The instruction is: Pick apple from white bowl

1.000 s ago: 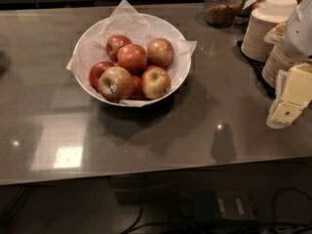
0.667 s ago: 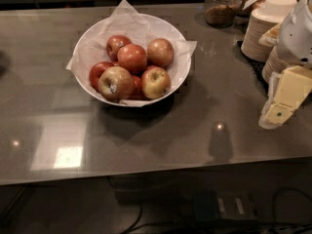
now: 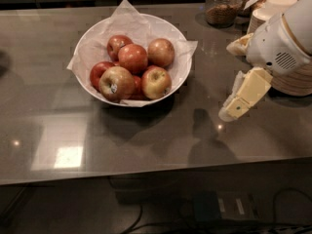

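red-orange apple with pale yellow-green stem patch [image 3: 156,82], at 4 o'clock inside wide paper-lined white bowl [image 3: 165,26], on grey tabletop [image 3: 146,145], cream hand [image 3: 229,80] at the bowl's 3 o'clock, well apart, fingers spread, holding nothing

Gripper [image 3: 233,82] seemingly apart, right of bowl [image 3: 178,82]

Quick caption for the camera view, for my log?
Pincer hangs above the counter, beside the white bowl, apart from the apple lying at its front.
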